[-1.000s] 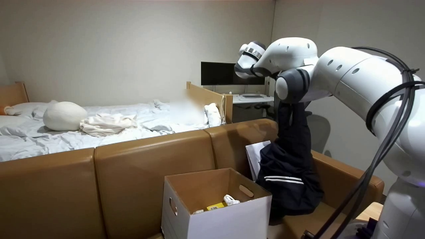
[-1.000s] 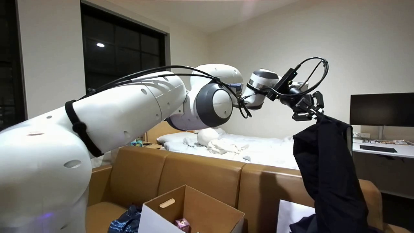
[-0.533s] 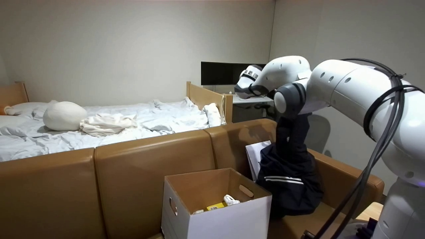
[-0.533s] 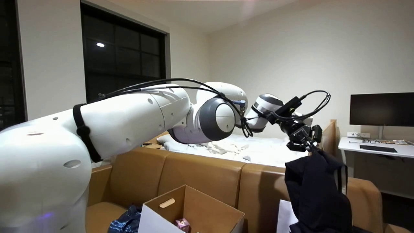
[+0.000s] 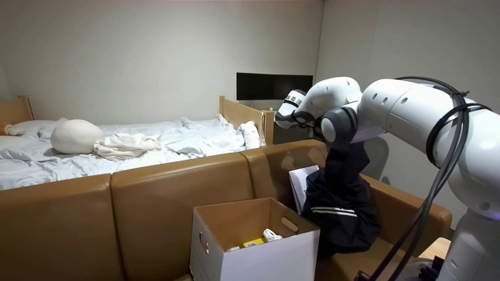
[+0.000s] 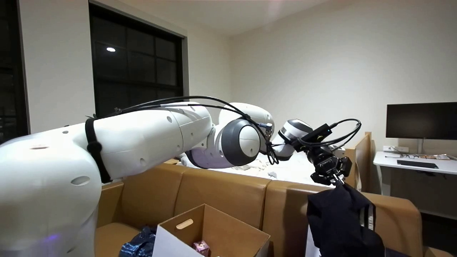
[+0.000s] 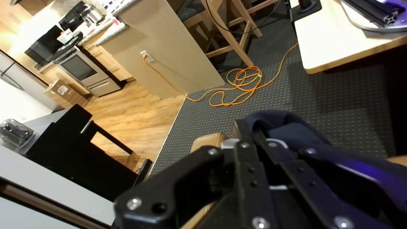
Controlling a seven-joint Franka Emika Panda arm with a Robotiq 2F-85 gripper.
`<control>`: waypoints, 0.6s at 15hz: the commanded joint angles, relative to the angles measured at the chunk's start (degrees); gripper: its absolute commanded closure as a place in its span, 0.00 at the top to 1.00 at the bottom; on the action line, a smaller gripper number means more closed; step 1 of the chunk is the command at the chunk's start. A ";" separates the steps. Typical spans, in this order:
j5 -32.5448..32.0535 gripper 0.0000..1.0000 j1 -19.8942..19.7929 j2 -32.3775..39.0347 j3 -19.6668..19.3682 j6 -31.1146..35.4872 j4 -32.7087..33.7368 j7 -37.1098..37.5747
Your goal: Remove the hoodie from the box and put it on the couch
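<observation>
Gripper [image 6: 338, 180]: fingers pinching the hoodie [image 6: 342, 223] by its uppermost part. Hoodie: dark, white-striped; outside the box [image 5: 269, 259], beside it, lower part on the couch [image 5: 179, 195]. Box: white outside, brown inside. Yellow item [image 5: 254, 242] in box: print too small to read. Carton [image 7: 70, 98], wrist view: white label [image 7: 62, 90], illegible.

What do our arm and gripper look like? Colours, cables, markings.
Arm: white, smooth, rounded, with dark grey bands, a black strap, black cables and a small blue fitting. Gripper: black, with angular linked fingers and silver screw heads. I can't make out any lettering.
</observation>
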 commanded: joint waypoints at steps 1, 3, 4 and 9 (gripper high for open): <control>1.36 0.01 0.18 2.97 -1.66 -3.39 -1.03 -0.09; 2.04 0.01 -0.37 4.69 -1.69 -4.72 -0.37 1.88; 2.28 0.01 -0.56 5.63 -1.81 -5.03 0.17 2.88; 4.22 0.01 -1.43 7.51 -1.25 -4.16 2.27 4.75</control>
